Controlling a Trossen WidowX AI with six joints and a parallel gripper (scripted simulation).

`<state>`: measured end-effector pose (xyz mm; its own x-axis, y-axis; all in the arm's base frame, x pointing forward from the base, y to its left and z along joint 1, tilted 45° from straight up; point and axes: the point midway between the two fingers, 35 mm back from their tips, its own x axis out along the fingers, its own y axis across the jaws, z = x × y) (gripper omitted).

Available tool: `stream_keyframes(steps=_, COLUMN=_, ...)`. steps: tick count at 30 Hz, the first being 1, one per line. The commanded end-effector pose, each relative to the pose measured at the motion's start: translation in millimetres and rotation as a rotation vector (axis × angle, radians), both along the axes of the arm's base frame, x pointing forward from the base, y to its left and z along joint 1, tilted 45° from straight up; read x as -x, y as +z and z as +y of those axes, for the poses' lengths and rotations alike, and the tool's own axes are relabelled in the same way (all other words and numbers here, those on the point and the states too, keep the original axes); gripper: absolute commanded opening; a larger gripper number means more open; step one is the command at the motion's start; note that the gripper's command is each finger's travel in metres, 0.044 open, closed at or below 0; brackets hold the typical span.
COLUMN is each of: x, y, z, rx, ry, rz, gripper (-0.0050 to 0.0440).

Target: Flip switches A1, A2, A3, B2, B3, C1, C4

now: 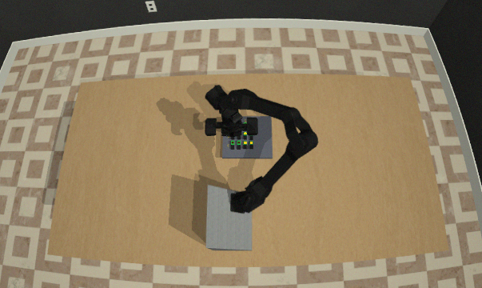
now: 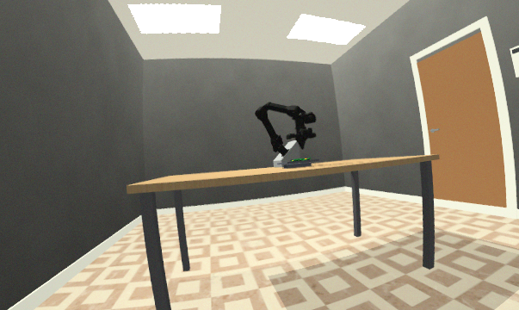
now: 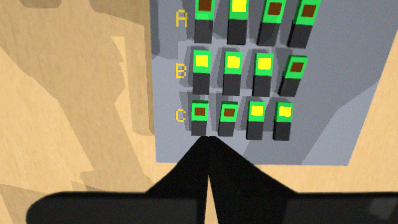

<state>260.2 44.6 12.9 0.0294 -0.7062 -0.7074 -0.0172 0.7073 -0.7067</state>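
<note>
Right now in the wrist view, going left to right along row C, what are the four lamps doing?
C1 dark → C2 dark → C3 lit → C4 lit. The shut gripper sits just below C1 and C2.

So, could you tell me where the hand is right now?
In the wrist view, the shut hand points at the panel's near edge, just below switch C1.

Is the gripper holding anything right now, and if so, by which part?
Nothing is held. The gripper is shut with its jaws pressed together, empty, its tip just short of row C of the switch panel.
</note>
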Motion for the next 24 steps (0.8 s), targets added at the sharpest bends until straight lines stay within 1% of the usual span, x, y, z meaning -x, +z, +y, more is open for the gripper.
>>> stream_keyframes(steps=1, x=1, y=-3, z=2, rx=-0.005, ry=-0.011, rz=-0.013, gripper=-0.005)
stream_keyframes(steps=5, x=-2, y=-24, z=-22, rx=0.002, ry=-0.025, rz=0.006, gripper=-0.005)
stream_keyframes(steps=11, x=-3, y=-25, z=-23, rx=-0.001, ry=-0.026, rz=0.003, gripper=-0.005)
stream_keyframes(steps=15, x=-2, y=-32, z=-30, rx=0.002, ry=-0.026, rz=0.007, gripper=-0.005)
stream_keyframes(steps=24, x=-2, y=-36, z=-34, rx=0.002, ry=-0.026, rz=0.007, gripper=-0.005)
